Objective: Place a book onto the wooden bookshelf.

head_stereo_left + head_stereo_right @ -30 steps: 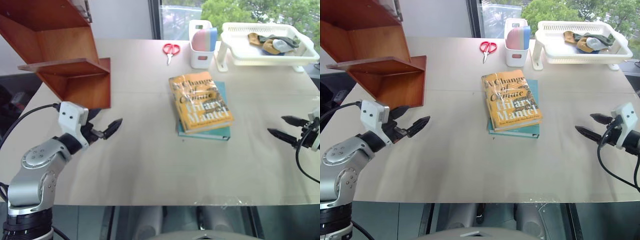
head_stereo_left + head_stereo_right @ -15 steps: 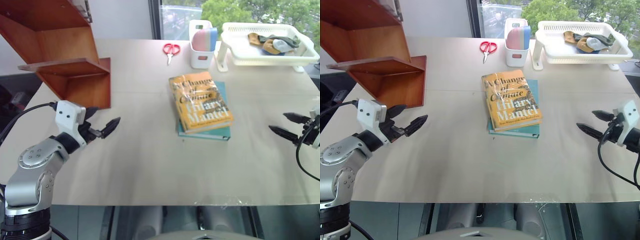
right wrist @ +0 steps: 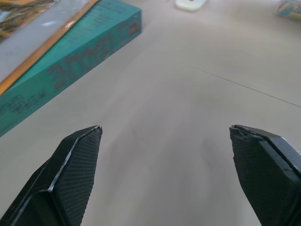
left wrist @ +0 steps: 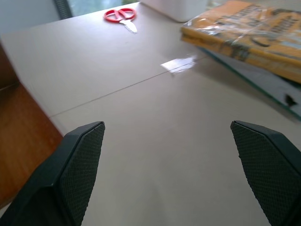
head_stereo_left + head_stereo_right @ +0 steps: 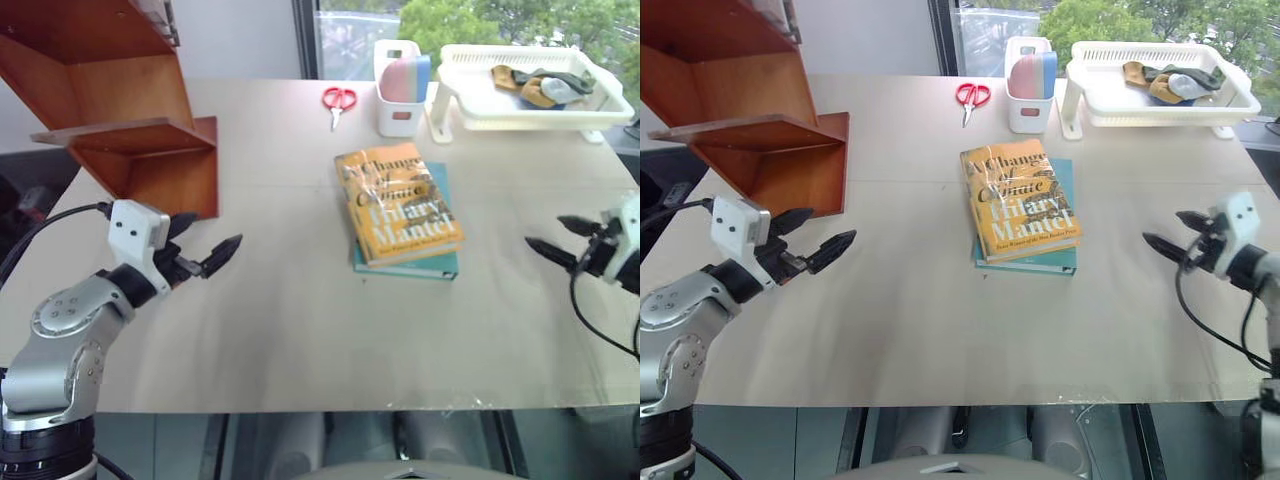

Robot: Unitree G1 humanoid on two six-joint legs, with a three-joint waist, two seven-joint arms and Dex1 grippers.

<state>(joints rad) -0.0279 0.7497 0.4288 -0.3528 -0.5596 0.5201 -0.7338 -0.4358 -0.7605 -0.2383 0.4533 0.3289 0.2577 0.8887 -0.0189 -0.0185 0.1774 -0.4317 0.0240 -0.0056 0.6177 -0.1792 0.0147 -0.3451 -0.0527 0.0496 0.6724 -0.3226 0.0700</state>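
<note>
right gripper [image 5: 1172, 232]: advanced toward the book [image 5: 1019, 198] since the earlier frame, fingers spread, nothing held. left gripper [image 5: 818, 240]: fingers spread, empty. book: laid flat on a teal book [image 5: 1058, 258], mid-table, well apart from the wooden bookshelf [image 5: 750, 120].

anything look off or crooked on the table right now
Only mildly: the orange book lies skewed on the teal book, edges not lined up. Nothing looks spilled or damaged.
</note>
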